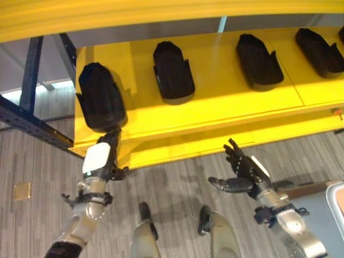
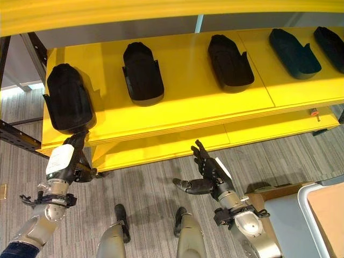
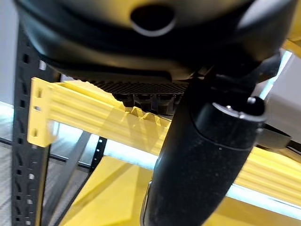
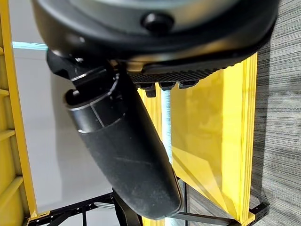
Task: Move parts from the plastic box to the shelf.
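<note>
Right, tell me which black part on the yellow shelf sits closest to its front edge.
The leftmost black part, at the yellow shelf's left end above the left hand. It sits close to the front edge; the others sit farther back.

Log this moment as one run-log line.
left hand: at leftmost black part on yellow shelf | right hand: open, empty, below shelf

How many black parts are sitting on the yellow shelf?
5, in a row on the yellow shelf: the leftmost by the left hand, then second, third, fourth, and fifth cut off by the picture's right edge; more may be hidden.
</note>
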You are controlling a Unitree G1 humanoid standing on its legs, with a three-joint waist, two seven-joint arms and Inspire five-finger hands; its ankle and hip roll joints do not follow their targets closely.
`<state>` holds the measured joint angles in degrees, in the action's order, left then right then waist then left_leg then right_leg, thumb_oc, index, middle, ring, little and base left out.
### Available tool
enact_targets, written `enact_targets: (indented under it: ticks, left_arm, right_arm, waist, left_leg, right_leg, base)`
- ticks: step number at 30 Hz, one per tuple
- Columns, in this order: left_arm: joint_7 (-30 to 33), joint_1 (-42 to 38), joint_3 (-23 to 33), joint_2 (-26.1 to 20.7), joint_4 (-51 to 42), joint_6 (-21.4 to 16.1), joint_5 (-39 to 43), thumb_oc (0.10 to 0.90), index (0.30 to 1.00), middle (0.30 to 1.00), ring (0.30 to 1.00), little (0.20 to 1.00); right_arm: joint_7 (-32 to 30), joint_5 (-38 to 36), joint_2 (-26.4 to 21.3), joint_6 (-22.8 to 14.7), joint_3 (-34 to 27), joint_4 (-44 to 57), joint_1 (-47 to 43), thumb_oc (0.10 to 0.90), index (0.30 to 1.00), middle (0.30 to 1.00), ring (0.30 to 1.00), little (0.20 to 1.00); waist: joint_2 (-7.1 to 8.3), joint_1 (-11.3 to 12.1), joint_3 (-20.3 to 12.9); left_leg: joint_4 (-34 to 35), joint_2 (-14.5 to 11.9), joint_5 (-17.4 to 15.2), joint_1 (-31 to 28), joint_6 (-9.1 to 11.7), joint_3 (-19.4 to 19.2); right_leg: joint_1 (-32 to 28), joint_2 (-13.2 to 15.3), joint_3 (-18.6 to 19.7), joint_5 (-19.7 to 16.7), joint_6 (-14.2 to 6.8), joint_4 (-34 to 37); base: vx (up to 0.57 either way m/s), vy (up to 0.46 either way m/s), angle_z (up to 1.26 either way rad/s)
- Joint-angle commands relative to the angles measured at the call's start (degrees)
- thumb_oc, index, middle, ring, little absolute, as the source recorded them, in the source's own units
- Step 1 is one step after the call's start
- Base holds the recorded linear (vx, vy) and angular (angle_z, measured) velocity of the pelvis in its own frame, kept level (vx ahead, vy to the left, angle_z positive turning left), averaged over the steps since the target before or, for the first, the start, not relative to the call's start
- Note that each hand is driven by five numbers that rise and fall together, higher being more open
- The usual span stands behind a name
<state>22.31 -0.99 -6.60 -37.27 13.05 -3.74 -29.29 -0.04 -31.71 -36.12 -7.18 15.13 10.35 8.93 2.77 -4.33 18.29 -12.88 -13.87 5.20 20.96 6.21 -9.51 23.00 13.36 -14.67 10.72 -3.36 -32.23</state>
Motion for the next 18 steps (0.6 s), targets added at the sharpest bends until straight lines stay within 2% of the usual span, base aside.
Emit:
enact_targets:
  ticks: [1,18]
  left_arm:
    - [4.9,-1.8,4.9,-2.9,-0.6,-0.1,3.2,0.900,1.000,1.000,1.000,1.000]
    - [5.4,-2.9,5.1,-3.1,0.4,0.3,2.9,0.900,1.000,1.000,1.000,1.000]
  right_arm:
    - [-0.1,-0.7,-0.3,-4.9,-0.9,3.7,-3.8,0.900,1.000,1.000,1.000,1.000]
    - [0.2,-0.6,-0.2,-4.7,-0.2,3.5,-4.3,0.900,1.000,1.000,1.000,1.000]
  waist:
    - [1.37,0.2,-2.0]
    - [1.33,0.1,-2.4]
  left_leg:
    - [-5.1,-3.3,-3.7,-1.4,1.1,3.4]
    - [-4.9,-3.2,-3.6,-1.2,1.0,3.4]
  right_leg:
    - [0.0,2.6,4.6,-14.5,-5.1,9.7]
    - [0.1,2.6,4.7,-14.8,-5.1,10.0]
  base:
    - [0.00,0.000,0.00]
    - [0.00,0.000,0.00]
